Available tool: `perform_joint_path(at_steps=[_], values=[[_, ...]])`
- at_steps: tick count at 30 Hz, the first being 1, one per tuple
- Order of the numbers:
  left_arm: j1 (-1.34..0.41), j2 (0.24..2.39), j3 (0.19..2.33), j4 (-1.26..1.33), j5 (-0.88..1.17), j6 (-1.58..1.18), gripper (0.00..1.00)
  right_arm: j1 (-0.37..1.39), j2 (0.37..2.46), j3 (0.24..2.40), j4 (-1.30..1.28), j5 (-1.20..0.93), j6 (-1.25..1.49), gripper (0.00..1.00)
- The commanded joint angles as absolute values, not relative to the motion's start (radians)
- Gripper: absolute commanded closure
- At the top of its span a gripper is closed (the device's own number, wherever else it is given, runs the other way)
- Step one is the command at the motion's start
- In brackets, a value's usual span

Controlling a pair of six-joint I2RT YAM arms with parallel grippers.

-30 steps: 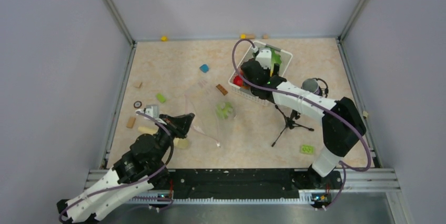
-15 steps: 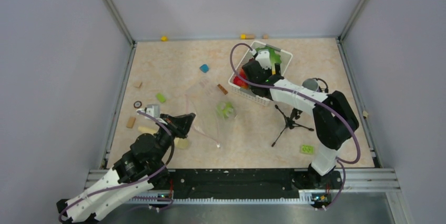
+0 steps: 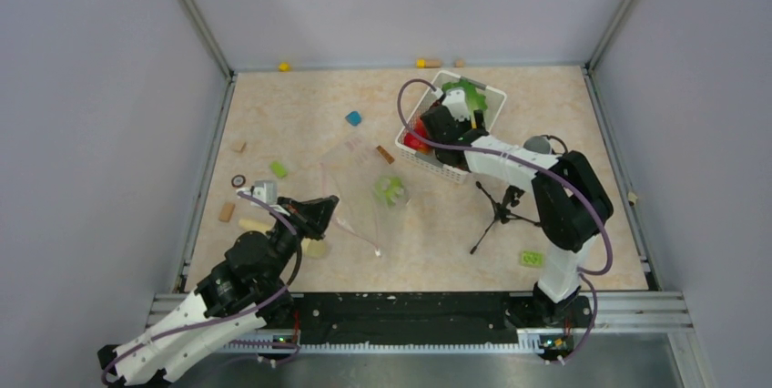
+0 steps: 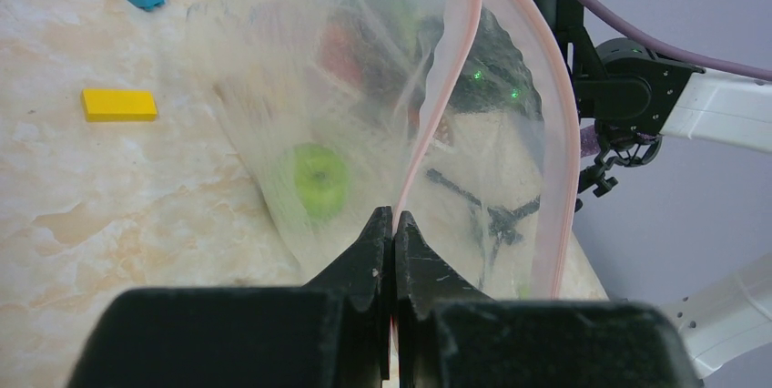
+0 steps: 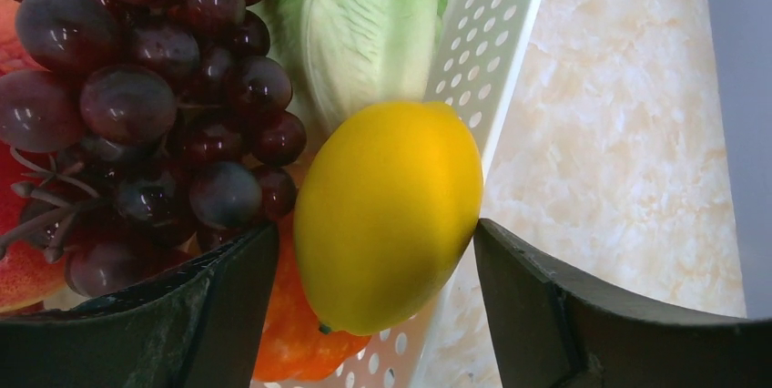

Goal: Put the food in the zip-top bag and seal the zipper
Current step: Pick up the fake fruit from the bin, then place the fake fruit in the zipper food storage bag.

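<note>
The clear zip-top bag [image 3: 360, 189] lies on the table with a green apple [image 3: 390, 190] inside. My left gripper [image 3: 324, 209] is shut on its pinkish zipper [image 4: 439, 101] and holds the mouth edge up; the bag [image 4: 273, 69] and green apple also show in the left wrist view past that gripper [image 4: 393, 217]. My right gripper [image 5: 373, 229] is open inside the white basket [image 3: 435, 166], one finger on each side of the yellow lemon [image 5: 387, 215]. Purple grapes [image 5: 155, 106], lettuce [image 5: 364, 24], the orange [image 5: 296, 338] and the red apple [image 5: 18, 270] lie beside it.
A small black tripod [image 3: 499, 210] stands right of the bag, with a green brick [image 3: 532, 259] near the front. A blue block [image 3: 353, 118], a green block [image 3: 278, 169] and wooden blocks [image 3: 226, 212] lie scattered at the left. Metal rails edge the table.
My right arm has reached further back and left into the basket, its elbow swinging left. The left arm and the bag have not moved.
</note>
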State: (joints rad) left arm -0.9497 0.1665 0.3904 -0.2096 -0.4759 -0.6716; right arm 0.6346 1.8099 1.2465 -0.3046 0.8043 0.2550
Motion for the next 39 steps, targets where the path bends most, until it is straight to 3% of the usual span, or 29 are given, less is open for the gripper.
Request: perform_joint_path(at_steps=[1,9,16,22,29,37,39], values=[[-0.946,0.175,0.416,-0.156,-0.462,-0.653,1.00,0.617,1.822,1.268,-0.240,0.824,0.227,0.25],[-0.946,0.176,0.416,-0.153,-0.456,-0.650,1.00,0.617,1.772,1.244,-0.231,0.820,0.241,0.52],[-0.946,0.175,0.416,-0.153,-0.454,-0.652,1.00,0.624,1.592,1.140,-0.161,0.658,0.224,0.65],[-0.946,0.174,0.416,-0.155,-0.454,-0.657,1.00,0.633,1.414,1.068,-0.110,0.450,0.225,0.68],[-0.946,0.175,0.416,-0.156,-0.453,-0.656,1.00,0.638,1.259,1.016,-0.067,0.065,0.240,0.70],[-0.946,0.176,0.416,-0.156,-0.454,-0.658,1.00,0.658,1.156,0.962,0.127,-0.666,0.387,0.73],[-0.947,0.176,0.416,-0.156,-0.453,-0.658,1.00,0.704,1.143,0.961,0.170,-0.753,0.411,0.73]])
